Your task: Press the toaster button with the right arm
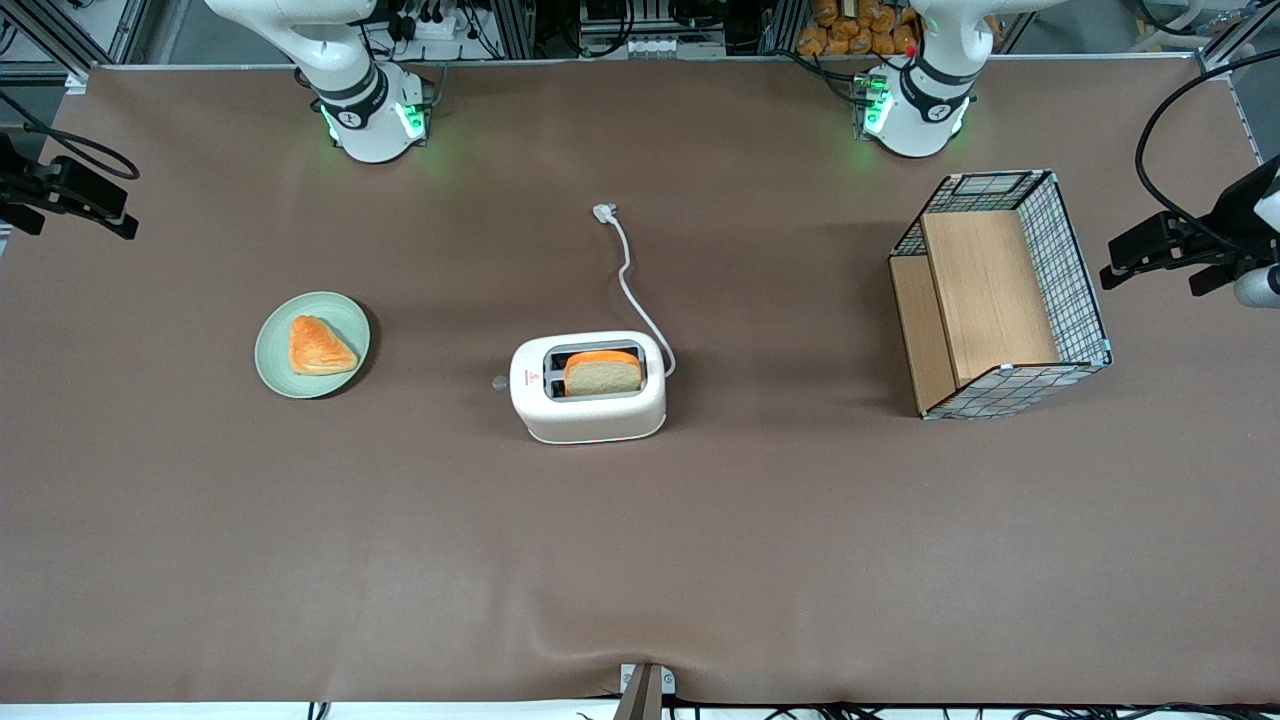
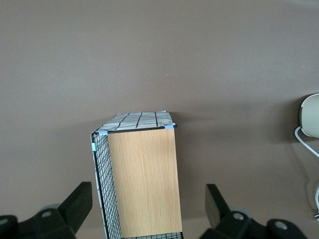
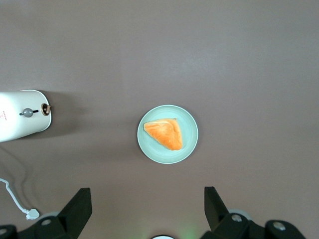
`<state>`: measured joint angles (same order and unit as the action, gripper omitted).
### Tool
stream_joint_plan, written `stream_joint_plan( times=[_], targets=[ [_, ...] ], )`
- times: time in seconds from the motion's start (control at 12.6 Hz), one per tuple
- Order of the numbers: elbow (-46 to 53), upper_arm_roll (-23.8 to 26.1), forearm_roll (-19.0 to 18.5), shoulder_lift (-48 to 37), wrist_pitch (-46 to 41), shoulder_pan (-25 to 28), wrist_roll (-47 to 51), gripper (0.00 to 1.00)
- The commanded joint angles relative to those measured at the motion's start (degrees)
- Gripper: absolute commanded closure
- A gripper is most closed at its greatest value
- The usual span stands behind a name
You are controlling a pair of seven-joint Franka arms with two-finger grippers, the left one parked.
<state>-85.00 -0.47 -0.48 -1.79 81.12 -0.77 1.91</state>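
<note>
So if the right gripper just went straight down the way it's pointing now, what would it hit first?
Most likely the green plate with the pastry, which lies almost straight ahead of the open right gripper. The toaster and its button sit well off that line, though depth is unclear.

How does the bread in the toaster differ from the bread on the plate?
The bread in the toaster is a squarish slice standing on edge in a slot; the bread on the plate is a triangular piece lying flat. The toaster is white, the plate pale green. Both breads have orange crust. The gripper hangs open above the plate.
</note>
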Motion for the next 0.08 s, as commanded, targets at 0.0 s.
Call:
stream_joint_plan(
  times=[0.0],
  targets=[
    [0.4,0.7,0.1,0.2,-0.1,-1.2,0.7,0.00]
  ],
)
